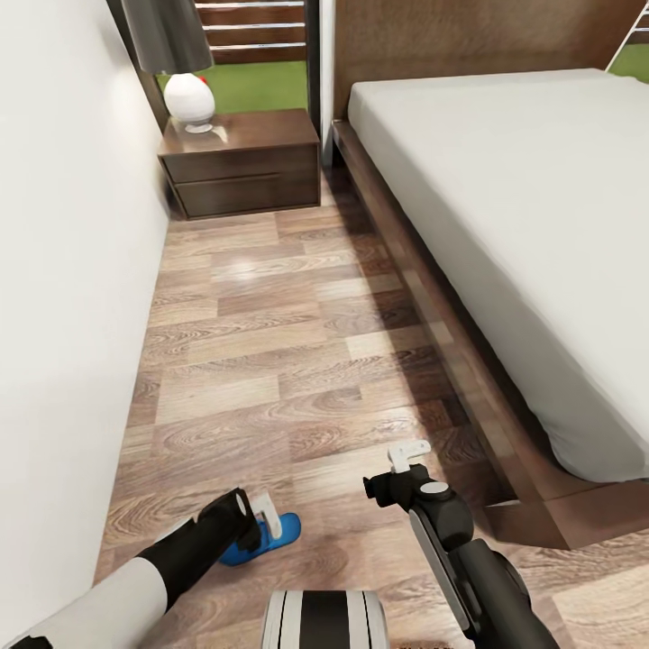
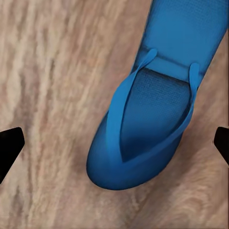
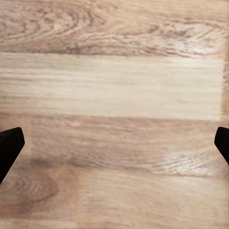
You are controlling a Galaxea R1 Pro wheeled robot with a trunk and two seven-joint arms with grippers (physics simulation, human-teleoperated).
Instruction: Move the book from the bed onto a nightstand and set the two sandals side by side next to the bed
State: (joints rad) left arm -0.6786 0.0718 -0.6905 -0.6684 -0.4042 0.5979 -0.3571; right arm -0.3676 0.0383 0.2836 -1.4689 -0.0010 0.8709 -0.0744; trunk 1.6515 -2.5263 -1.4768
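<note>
Closest in, the left gripper (image 1: 261, 523) hangs low over one blue sandal (image 1: 270, 537) lying flat on the plank floor (image 1: 270, 361). Its fingers are spread wide; from the wrist the sandal's strapped toe end (image 2: 143, 138) sits between the two dark fingertips (image 2: 9, 148), nearer one side, with nothing pinched yet. The step in hand looks like the pickup of this sandal, and the next move probably calls for a short drop and a squeeze across the sole or strap.

A little beyond, the right gripper (image 1: 407, 469) hovers over bare boards, fingers likewise apart and holding nothing.

Past that gripper runs the bed (image 1: 505, 252), its dark frame just beside it; the mattress visible here carries no book. Farthest off, a nightstand (image 1: 243, 162) stands at the wall with a lamp (image 1: 185, 72) on top.
</note>
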